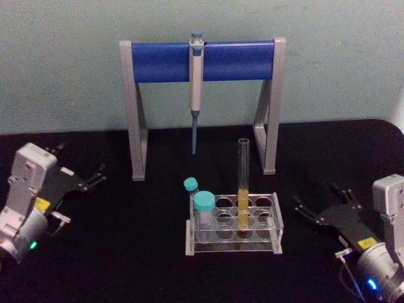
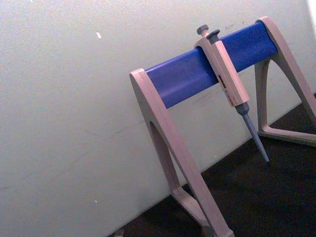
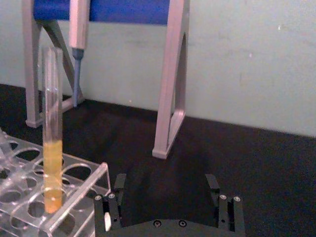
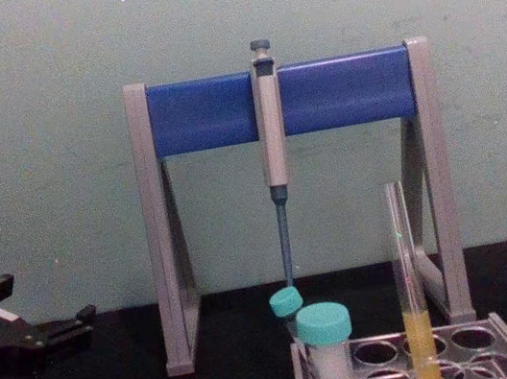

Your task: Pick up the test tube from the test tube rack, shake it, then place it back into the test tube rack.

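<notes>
Both grippers are low over the black tabletop, the left one still, the right one moving close to the rack's right end. Left gripper, black-fingered on a grey metal wrist, is staying at the left edge, tips pointing inward toward the stand; fingers are showing a gap, holding nothing. Right gripper is moving on the right side, angled toward the rack, its two black fingers spread wide and empty.

Between them, the low clear plastic test tube rack with round holes on top is sitting near the table's front. Standing upright in a hole of its middle column is the tall thin clear glass test tube, uncapped, yellow liquid filling its lower part. At the rack's left end two short vials with teal caps are standing, white contents in the nearer one.

Behind, the tall grey stand with a smooth blue crossbar is standing against the pale wall, a grey pipette with a blue tip hanging from it.
</notes>
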Motion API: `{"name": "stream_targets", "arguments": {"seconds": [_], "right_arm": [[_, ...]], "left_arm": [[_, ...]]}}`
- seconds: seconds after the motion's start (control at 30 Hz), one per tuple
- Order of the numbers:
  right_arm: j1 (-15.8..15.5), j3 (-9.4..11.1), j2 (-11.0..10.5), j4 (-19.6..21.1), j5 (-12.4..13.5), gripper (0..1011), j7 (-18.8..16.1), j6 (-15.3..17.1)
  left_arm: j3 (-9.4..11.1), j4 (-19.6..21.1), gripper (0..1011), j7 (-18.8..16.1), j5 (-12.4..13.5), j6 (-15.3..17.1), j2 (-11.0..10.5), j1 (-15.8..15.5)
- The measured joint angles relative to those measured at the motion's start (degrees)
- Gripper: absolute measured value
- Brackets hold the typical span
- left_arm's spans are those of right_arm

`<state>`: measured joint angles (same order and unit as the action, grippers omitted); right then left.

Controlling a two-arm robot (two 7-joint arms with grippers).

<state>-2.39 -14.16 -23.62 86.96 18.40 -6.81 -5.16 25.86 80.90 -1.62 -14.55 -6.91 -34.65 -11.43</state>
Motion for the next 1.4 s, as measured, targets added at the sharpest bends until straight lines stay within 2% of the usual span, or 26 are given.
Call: {"name": "stream_targets", "arguments": {"seconds": [0.3, 1.4], "right_arm": [[1.9, -0.4, 1.7, -3.5, -0.9, 1000, -2.2, 0.9], [1.6, -0.4, 1.5, -3.1, -0.7, 1000, -1.9, 0.8]], "left_arm": [[0.0, 0.0, 1010, 0.0, 0.0, 0.0, 0.0, 0.0], [0.0, 0.0, 1010, 0.0, 0.0, 0.0, 0.0, 0.0]]}}
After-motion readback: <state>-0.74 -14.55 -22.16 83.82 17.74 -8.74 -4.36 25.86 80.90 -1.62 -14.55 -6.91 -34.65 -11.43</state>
